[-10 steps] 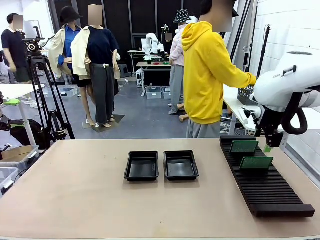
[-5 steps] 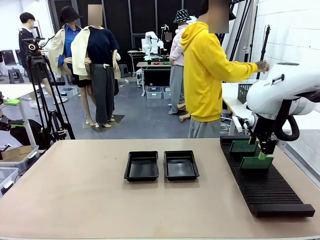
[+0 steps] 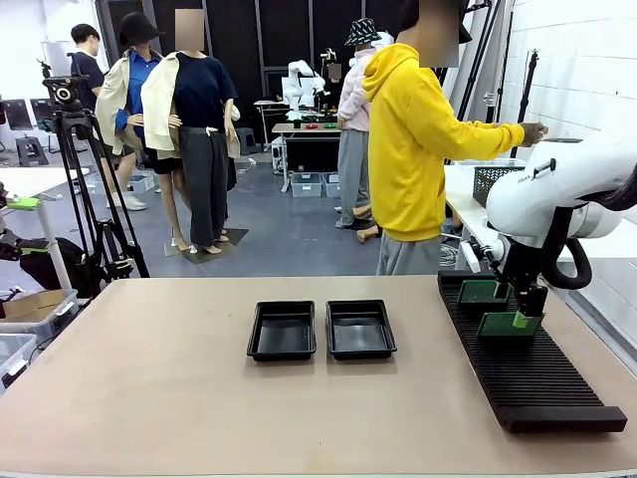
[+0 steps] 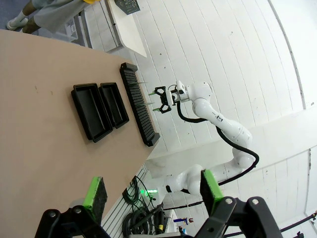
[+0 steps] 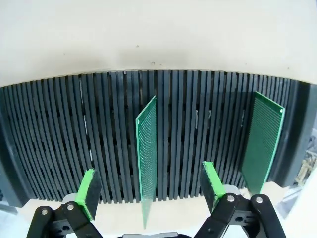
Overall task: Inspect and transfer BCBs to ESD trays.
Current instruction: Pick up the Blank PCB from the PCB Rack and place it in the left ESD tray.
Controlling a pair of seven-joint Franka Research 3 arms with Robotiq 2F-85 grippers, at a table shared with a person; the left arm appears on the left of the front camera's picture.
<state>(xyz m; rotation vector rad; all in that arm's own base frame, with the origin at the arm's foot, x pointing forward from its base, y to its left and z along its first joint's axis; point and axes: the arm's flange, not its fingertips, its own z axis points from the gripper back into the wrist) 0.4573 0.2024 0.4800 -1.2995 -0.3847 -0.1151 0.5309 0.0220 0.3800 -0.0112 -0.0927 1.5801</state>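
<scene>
The right tool [image 5: 151,184] is wide open around a green board [image 5: 146,144] in the rack [image 5: 54,129]. Go straight down, then squeeze gently

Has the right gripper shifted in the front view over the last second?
Yes. The right gripper has come down and toward picture left, from the right edge of the black slotted rack to just over the nearer BCB standing in it, jaws open.

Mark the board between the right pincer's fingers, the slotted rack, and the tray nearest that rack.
Board [image 5: 146,158]: right wrist view, middle of its green face.
Rack [image 3: 542,386]: front view, bare ribs near its front end.
Tray [image 3: 360,334]: front view, its bare floor.
</scene>
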